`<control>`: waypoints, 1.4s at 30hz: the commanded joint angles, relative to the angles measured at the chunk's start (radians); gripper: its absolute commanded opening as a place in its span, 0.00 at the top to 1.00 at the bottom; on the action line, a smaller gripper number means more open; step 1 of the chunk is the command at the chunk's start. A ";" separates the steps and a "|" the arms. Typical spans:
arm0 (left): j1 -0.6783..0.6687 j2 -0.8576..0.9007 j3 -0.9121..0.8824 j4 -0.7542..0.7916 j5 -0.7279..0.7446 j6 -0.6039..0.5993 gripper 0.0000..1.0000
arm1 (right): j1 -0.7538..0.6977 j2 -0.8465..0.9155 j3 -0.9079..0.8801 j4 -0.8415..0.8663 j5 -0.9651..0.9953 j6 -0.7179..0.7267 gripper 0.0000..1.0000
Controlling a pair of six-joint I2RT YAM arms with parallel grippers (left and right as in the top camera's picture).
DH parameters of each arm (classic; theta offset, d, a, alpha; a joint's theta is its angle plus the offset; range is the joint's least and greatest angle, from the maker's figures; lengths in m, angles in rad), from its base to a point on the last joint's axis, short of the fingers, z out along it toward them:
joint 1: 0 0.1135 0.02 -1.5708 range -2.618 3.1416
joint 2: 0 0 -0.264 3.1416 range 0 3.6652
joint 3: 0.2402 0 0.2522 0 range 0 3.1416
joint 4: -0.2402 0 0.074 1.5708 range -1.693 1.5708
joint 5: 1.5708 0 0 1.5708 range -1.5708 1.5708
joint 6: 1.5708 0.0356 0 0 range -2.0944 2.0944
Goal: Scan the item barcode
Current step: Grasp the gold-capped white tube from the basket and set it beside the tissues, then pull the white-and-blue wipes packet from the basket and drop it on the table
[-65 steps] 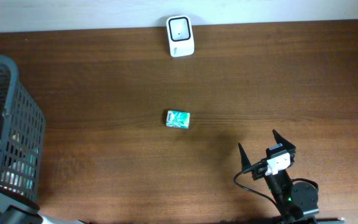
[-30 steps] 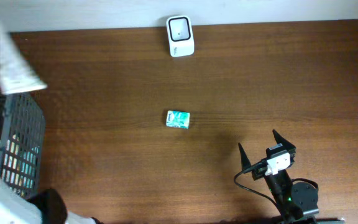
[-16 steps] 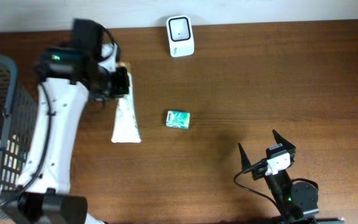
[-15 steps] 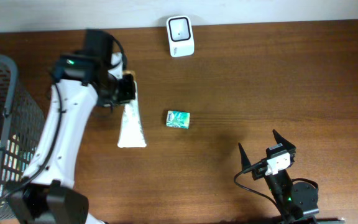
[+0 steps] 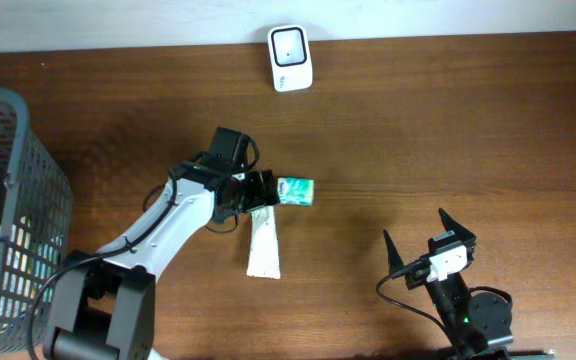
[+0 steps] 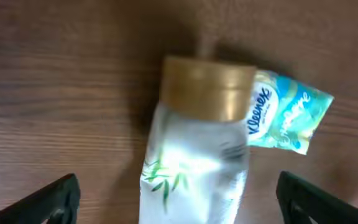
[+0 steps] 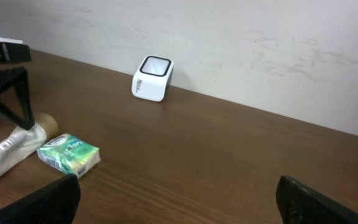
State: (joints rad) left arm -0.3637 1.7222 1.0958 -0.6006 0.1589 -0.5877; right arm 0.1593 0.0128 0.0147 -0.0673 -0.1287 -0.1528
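A white tube [image 5: 264, 246] with a gold cap lies on the table, its cap against a green tissue pack [image 5: 297, 191]. My left gripper [image 5: 255, 192] hovers over the cap end, open. In the left wrist view the tube [image 6: 194, 168] lies loose between the wide-spread fingers [image 6: 59, 196], the tissue pack [image 6: 288, 118] touching its cap at the right. The white scanner [image 5: 290, 58] stands at the far edge. My right gripper [image 5: 414, 226] rests open near the front right and holds nothing. From its wrist view the scanner [image 7: 152, 78], the pack [image 7: 69, 154] and the tube [image 7: 5, 158] show.
A grey mesh basket [image 5: 28, 190] holding several packaged goods stands at the left edge. A pale wall runs behind the scanner. The left arm stretches from the front left toward the table's middle.
The left arm swung out of the basket to the table's middle with the tube, then opened its jaws and let it go. The tissue pack shifted slightly right. The right arm stayed still.
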 commanded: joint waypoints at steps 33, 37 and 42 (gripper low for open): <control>1.176 0.029 0.355 -0.415 -0.364 0.609 0.01 | -0.003 -0.006 -0.009 0.000 0.006 0.015 0.01; 1.181 0.034 0.288 -0.309 -0.337 0.673 0.01 | -0.003 -0.006 -0.009 0.000 0.006 0.015 0.01; 1.180 0.101 0.283 -0.301 -0.233 0.761 0.01 | -0.003 -0.006 -0.009 0.000 0.006 0.015 0.01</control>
State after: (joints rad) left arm 0.8139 1.7702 1.3903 -0.8993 -0.1291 0.1146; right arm 0.1593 0.0128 0.0143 -0.0669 -0.1287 -0.1520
